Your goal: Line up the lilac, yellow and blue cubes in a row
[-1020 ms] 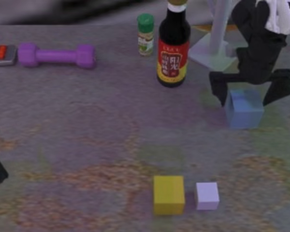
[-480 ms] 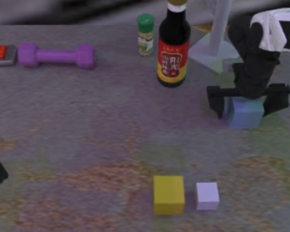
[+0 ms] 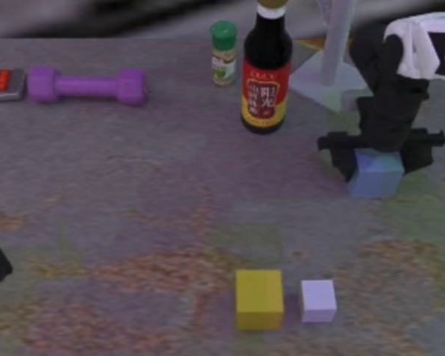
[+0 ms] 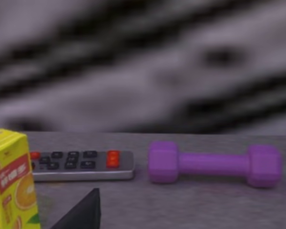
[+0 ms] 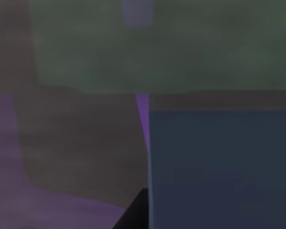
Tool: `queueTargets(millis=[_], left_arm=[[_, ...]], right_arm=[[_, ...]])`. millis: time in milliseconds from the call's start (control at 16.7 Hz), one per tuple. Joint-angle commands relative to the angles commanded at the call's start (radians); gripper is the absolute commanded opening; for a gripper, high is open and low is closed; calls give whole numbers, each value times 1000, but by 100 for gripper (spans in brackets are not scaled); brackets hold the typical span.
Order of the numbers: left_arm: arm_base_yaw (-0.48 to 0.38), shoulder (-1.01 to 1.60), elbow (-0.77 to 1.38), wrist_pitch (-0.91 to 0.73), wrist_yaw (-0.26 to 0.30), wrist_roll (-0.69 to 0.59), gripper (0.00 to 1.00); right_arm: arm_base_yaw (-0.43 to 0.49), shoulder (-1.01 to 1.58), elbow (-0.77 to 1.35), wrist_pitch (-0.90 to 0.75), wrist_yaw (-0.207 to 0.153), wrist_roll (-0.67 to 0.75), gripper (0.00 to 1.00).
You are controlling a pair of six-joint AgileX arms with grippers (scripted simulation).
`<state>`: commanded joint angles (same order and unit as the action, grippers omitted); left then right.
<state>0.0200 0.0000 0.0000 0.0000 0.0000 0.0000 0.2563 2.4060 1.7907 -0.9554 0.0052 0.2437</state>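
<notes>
On the mottled purple desk [image 3: 133,193] my right gripper [image 3: 377,152] straddles the soft blue matte cube [image 3: 376,175] near the right edge, fingers apart, while only my left wrist view shows a yellow juice carton [image 4: 9,179].

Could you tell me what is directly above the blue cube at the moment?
The right gripper sits over the blue cube, one finger on each side of it. Its black body covers the cube's far edge, so contact there cannot be seen.
</notes>
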Motion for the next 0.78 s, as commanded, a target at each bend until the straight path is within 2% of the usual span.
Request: queueTargets(millis=[240, 780], left_arm=[[0, 0, 0, 0, 0, 0, 100], [0, 0, 0, 0, 0, 0, 100]], right_arm=[[0, 0, 0, 0, 0, 0, 2], [-3, -10, 2, -3, 2, 0, 0]])
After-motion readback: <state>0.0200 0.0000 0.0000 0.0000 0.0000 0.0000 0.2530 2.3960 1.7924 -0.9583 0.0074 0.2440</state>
